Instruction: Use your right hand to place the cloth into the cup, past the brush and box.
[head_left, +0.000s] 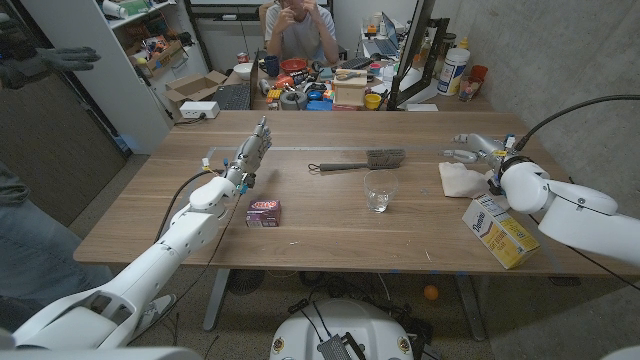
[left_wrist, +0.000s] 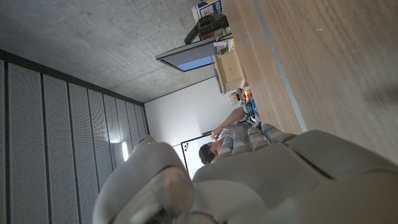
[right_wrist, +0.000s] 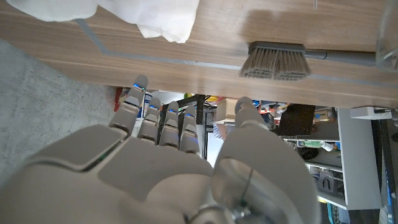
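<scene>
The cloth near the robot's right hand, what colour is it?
White. The cloth shows best in the head view, lying crumpled on the wooden table.

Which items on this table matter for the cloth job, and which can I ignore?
Job: white cloth, glass cup, brush, yellow-and-white box, right robot hand.
Ignore: small purple box, left robot hand.

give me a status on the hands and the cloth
Both hands empty: right hand open, fingers apart beside cloth; left hand open over table. Cloth not in cup. Brush beyond cup, box near right arm.
</scene>
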